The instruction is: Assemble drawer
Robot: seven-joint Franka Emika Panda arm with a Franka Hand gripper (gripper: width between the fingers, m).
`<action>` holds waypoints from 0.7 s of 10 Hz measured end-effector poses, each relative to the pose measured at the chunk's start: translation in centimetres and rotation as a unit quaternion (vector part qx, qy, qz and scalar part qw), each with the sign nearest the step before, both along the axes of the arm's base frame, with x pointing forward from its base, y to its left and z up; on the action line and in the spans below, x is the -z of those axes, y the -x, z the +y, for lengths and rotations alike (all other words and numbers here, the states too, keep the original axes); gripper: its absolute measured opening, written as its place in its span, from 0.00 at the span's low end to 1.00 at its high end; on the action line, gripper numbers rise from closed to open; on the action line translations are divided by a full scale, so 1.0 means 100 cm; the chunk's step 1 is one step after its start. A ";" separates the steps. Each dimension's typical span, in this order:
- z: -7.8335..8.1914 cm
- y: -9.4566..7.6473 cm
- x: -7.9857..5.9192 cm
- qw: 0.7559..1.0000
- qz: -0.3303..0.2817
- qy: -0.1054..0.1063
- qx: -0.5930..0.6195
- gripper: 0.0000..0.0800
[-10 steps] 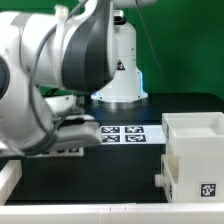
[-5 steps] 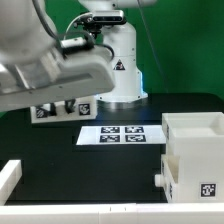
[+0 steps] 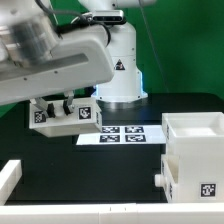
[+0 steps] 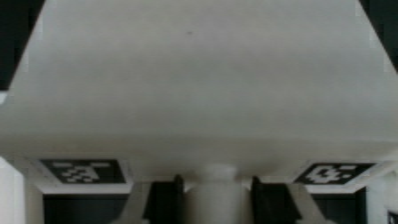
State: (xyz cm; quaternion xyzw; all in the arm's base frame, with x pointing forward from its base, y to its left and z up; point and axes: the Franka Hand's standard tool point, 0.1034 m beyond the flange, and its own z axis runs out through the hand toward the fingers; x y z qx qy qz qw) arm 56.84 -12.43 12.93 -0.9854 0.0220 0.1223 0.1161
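The arm (image 3: 45,60) is filling the upper part of the exterior view's left, its thick white links reaching across from that side and blurred by closeness to the camera. It is lying nearly level, with the wrist end hanging low over the black table (image 3: 60,165) — just above the marker board.

Next in size, the large casing (image 3: 195,155) of the drawer is standing on the table at the exterior view's right, open at the top, with a small square tag (image 3: 207,187) on its front face. It is sitting well apart from the arm. A white rail (image 3: 12,178) is showing at the lower edge of the exterior view's left, cut off by the frame.

The gripper (image 3: 68,118) is hanging under the wrist, and a smaller white tray (image 3: 62,112) is showing there with black-and-white tags on its face. It is off the table, above the near end of the marker board (image 3: 122,134), which is lying flat between the arm and the casing. The jaws are standing close together, yet the exterior view is not showing plainly whether they are clenching the tray.

In the wrist view the tray (image 4: 187,80) is filling almost the whole picture as a broad pale surface — two tags sitting at its corners, and a rounded white part (image 4: 212,185) standing between them. The fingers themselves are showing here on either side of that part, so I can tell that the grip is closed on the tray.
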 end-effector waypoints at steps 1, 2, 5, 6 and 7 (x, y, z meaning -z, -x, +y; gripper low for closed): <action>-0.003 -0.014 -0.002 0.999 -0.052 0.004 0.004 0.21; -0.009 -0.021 -0.003 0.995 -0.095 0.016 0.011 0.21; -0.021 -0.020 0.000 0.982 -0.177 0.055 0.026 0.21; -0.024 -0.021 0.000 0.976 -0.203 0.071 0.034 0.21; -0.021 -0.021 -0.001 0.963 -0.248 0.097 0.047 0.21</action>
